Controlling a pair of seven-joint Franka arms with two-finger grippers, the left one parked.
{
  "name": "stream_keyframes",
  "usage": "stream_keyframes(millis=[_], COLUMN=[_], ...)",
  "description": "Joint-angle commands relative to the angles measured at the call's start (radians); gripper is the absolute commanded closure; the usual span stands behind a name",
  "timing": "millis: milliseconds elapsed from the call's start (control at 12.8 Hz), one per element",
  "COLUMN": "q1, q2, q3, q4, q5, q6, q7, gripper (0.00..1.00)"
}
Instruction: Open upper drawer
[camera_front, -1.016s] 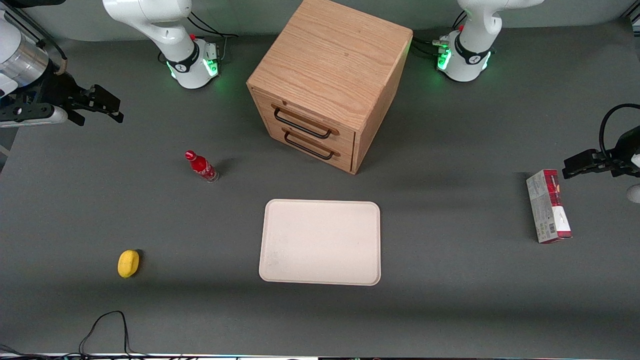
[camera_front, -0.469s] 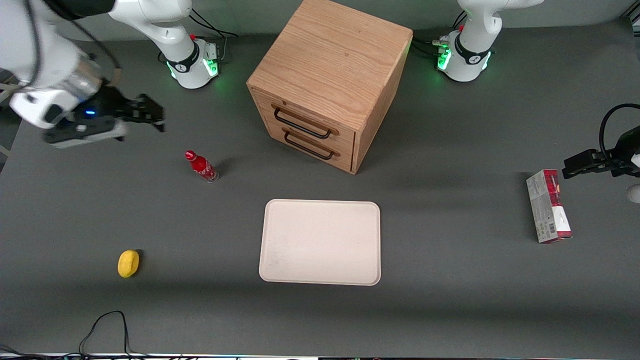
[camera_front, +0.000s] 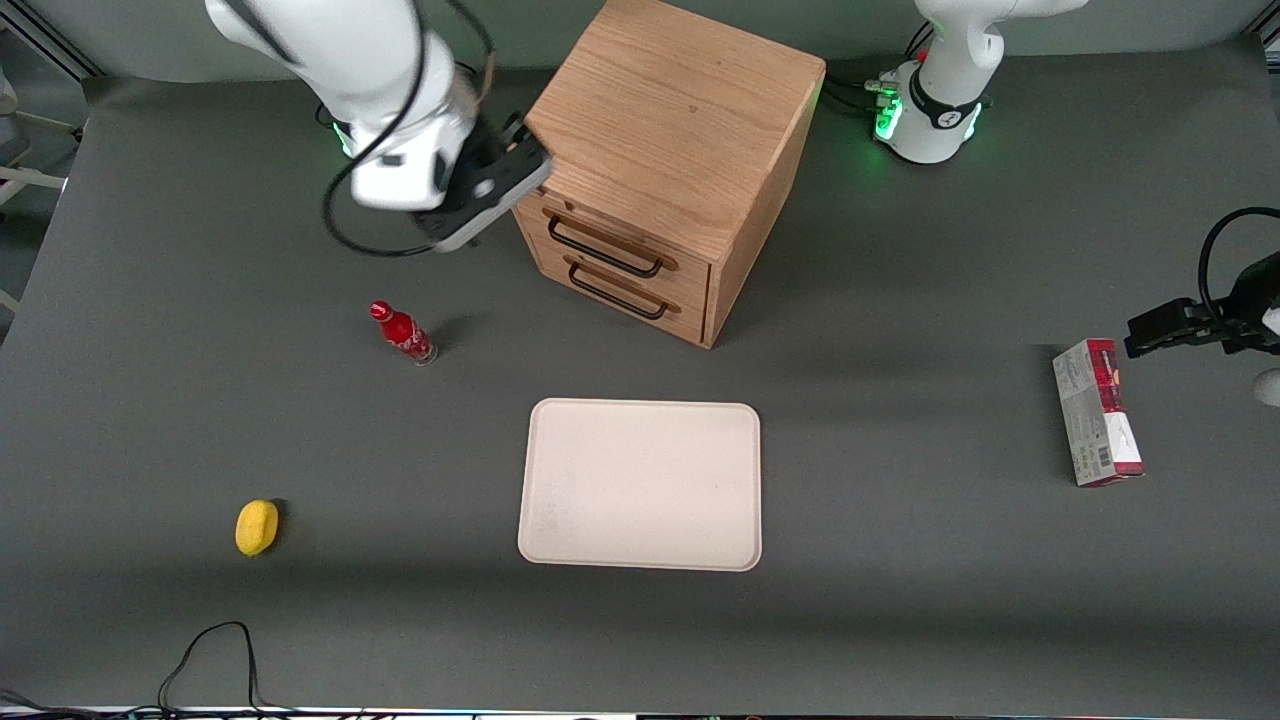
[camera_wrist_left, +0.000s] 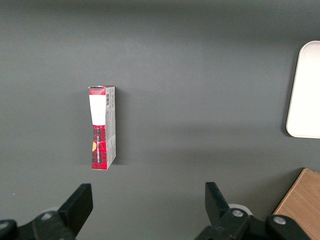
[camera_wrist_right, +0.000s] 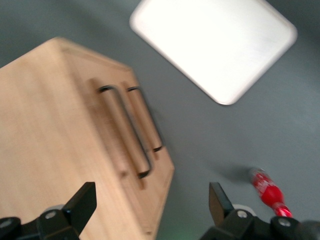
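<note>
upper drawer (camera_front: 600, 240): shut flush in the cabinet's face, the higher of two; it faces the front camera at a slant, turned toward the working arm's end of the table, so a pull along that slant looks like the way out.
pull (camera_front: 605, 249): a thin black wire bar standing a little proud of the wood, which leaves room for a finger to hook in; nothing touches it yet. in the right wrist view the same bar (camera_wrist_right: 125, 130) lies just ahead of the fingers.
lower drawer (camera_front: 620, 290): the twin below, also shut, its black pull close under the upper one; i judge this nearness the main risk of catching the wrong bar.
cabinet (camera_front: 670, 130): light oak box standing on the grey table (camera_front: 900, 600), farther from the front camera than the tray.
gripper (camera_front: 520, 165): at the cabinet's upper front corner on the working arm's side, above the drawer's level and apart from the pull; jaws spread wide, both fingers (camera_wrist_right: 82, 202) parted with nothing between them, seemingly ready to straddle the bar.
step in hand: approach, i judge; grasp not yet made, drawer not yet moved.
red bottle (camera_front: 402, 333): upright on the table, nearer the front camera than the gripper, near the likely pull path.
tray (camera_front: 640, 484): pale, flat, in front of the drawers, well apart.
yellow object (camera_front: 257, 526): nearer the camera, toward the working arm's end.
red and grey box (camera_front: 1096, 412): toward the parked arm's end.
</note>
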Motion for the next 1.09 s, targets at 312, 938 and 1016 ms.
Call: stream_keyframes(millis=[312, 938, 1016], q1=[-0.003, -0.003, -0.003], q2=[0.178, 0.273, 0.273], q3=[0.046, 0.043, 0.043], q4=[0.023, -0.164, -0.184], q5=[0.008, -0.018, -0.02], q6=[-0.008, 0.251, 0.277], q7=[-0.301, -0.369, -0.368], gripper=[0.0, 0.0, 0.0])
